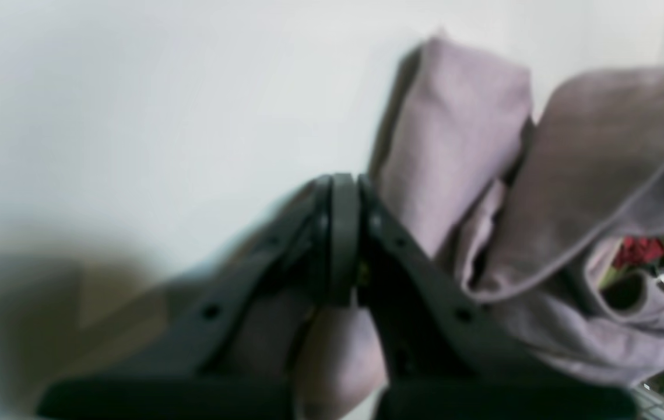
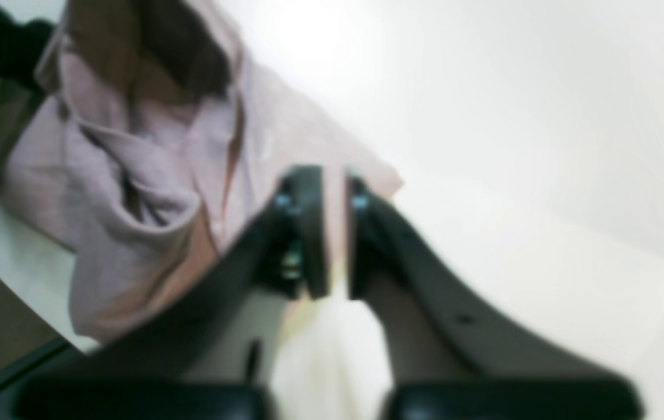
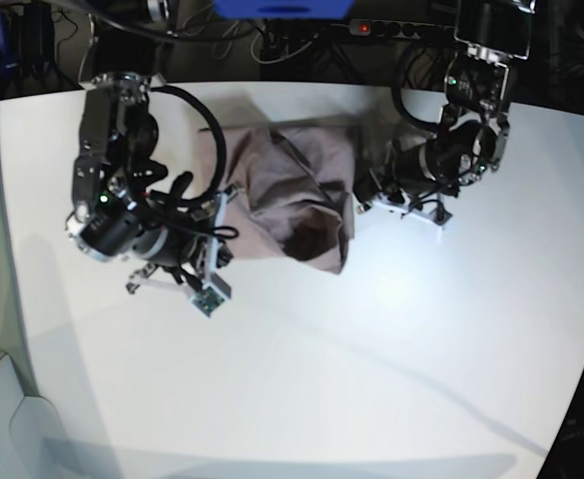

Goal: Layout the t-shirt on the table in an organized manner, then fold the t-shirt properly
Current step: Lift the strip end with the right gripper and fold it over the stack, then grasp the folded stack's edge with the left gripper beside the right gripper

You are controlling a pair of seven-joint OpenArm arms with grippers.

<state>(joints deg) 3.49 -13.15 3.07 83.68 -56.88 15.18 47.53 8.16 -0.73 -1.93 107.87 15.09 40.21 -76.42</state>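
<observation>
White bench (image 3: 371, 379) fills most of the base view. My t-shirt (image 3: 292, 195) sits bunched and rumpled in the upper middle of the frame, between my two arms. Right hand (image 3: 215, 225), left of the shirt in the base view, is closing but empty, above the table; cloth shows behind its fingers (image 2: 311, 233) in the blurry wrist view. Left hand (image 3: 363, 192), at the shirt's right edge, is shut and empty too.
</observation>
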